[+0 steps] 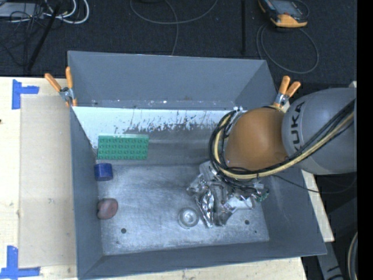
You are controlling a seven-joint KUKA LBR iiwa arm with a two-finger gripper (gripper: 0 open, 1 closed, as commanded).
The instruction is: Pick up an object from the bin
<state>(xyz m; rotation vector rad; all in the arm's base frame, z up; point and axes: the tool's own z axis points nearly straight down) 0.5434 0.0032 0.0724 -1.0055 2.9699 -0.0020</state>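
Though set low in the right front part of the grey metal bin, hard to read: the hand, a tangle of shiny silver metal parts glinting against the scuffed floor. Cannot tell whether wide or narrow, nor whether holding anything. Above it, hiding the wrist, a rounded orange-brown cover, ringed by looped black and yellow cables; behind that, the thick grey arm, cut off at the right. Just left of the hand, on the floor toward the front wall, a small pale round glassy thing, nearest of all to it; touching the metal or just apart, cannot say, and too small to name its kind. Well apart, along the left side of the bin: a flat green studded plastic plate at the foot of the back wall, lying flat or leaning, hard to judge; just below its left end, a small blue block, cube or short cylinder unclear; further toward the front, a dull reddish-brown rounded lump, stone-like, apart from the block. Floor beneath the cover and the hand hidden from this angle.
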